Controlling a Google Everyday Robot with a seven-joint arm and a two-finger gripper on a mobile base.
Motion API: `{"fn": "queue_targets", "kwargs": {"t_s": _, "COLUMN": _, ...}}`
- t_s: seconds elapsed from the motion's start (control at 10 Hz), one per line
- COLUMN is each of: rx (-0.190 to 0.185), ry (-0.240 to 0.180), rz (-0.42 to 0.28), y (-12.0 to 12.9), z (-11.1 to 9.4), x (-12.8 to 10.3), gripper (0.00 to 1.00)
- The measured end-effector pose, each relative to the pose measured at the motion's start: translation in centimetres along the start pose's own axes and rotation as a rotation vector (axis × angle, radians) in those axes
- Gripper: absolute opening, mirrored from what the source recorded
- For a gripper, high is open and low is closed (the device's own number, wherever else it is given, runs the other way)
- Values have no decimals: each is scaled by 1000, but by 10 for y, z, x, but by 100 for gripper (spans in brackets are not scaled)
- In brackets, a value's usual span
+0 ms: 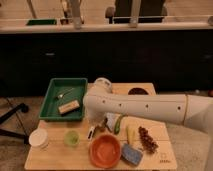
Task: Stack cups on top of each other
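Observation:
The pale green plastic cup (71,138) stands upright near the table's front left. My gripper (98,129) hangs over the table just right of it, behind the orange bowl (105,150). My white arm (145,106) reaches in from the right and covers the table's middle. I cannot make out the dark metal cup; dark shapes at the gripper may be it or the fingers.
A white lidded tub (38,138) stands at the front left. A green tray (56,114) with a wooden block (68,106) is at the back left. A blue sponge (131,154), a green vegetable (118,124), a yellow item (131,134) and a reddish cluster (146,139) lie to the right. A dark round thing (137,91) sits at the back.

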Motion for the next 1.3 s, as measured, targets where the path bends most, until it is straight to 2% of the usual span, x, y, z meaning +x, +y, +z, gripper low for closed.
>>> {"fn": "queue_targets", "kwargs": {"t_s": 0.3, "rx": 5, "ry": -11, "rz": -35, "y": 6, "z": 1, "x": 10, "gripper": 80}}
{"fn": "queue_targets", "kwargs": {"t_s": 0.6, "rx": 17, "ry": -45, "rz": -88, "y": 10, "z": 7, "x": 19, "gripper": 80}}
{"fn": "queue_targets", "kwargs": {"t_s": 1.0, "rx": 45, "ry": -107, "rz": -122, "y": 21, "z": 31, "x": 21, "gripper": 80}}
{"fn": "queue_targets", "kwargs": {"t_s": 1.3, "rx": 42, "ry": -135, "rz": -119, "y": 28, "z": 45, "x": 20, "gripper": 80}}
